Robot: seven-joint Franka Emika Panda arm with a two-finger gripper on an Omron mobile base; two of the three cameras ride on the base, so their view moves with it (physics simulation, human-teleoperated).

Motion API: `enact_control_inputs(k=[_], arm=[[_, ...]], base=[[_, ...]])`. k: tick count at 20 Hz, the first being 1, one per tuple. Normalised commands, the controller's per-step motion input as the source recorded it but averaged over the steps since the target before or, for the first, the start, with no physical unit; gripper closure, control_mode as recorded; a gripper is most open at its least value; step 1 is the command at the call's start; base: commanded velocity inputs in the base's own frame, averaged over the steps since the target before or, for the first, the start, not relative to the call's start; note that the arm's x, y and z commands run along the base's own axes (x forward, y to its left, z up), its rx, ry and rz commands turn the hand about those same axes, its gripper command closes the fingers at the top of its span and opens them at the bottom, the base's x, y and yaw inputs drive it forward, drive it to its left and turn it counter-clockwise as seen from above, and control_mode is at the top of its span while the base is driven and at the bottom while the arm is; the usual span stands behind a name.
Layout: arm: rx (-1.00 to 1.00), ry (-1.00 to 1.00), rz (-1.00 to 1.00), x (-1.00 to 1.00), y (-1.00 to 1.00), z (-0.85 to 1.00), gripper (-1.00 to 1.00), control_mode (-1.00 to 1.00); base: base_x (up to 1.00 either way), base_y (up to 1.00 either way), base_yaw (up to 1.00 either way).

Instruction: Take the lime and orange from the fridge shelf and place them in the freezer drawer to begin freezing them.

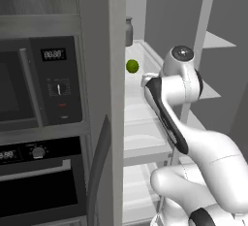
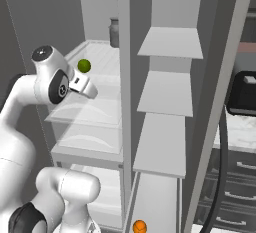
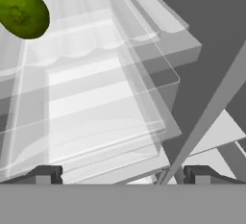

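The lime rests on the translucent fridge shelf in the upper left compartment. In the hand view the lime sits at the upper left, above stacked glassy shelves. My gripper is open with nothing between its fingertips, which stand wide apart. My hand hovers just in front of and below the lime, apart from it. The orange lies far down at the bottom of the right compartment.
A dark jar stands at the back of the lime's shelf. A vertical divider splits the fridge; opaque grey shelves fill the right side. The open door stands left, next to the oven and microwave.
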Motion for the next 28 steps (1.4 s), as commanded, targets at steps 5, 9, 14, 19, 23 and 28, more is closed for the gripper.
enact_control_inputs(k=[5, 9, 14, 19, 23, 28], arm=[[0.0, 0.0, 0.0, 0.18, 0.0, 0.01, -1.0, -1.0], [0.0, -0.01, 0.0, 0.14, 0.0, 0.13, -1.0, -1.0], [0.0, -0.01, 0.01, 0.3, 0.22, 0.03, -1.0, -1.0], [0.0, -0.17, 0.16, 0.17, 0.03, 0.19, -1.0, -1.0], [0.0, -0.08, 0.16, 0.03, 0.25, 0.59, -1.0, -1.0], [-0.01, 0.03, 0.04, 0.46, 0.56, 0.11, -1.0, -1.0]], base=[[0.0, 0.0, 0.0], [0.0, 0.0, 0.0], [0.0, 0.0, 0.0], [0.0, 0.0, 0.0], [0.0, 0.0, 0.0], [0.0, 0.0, 0.0]])
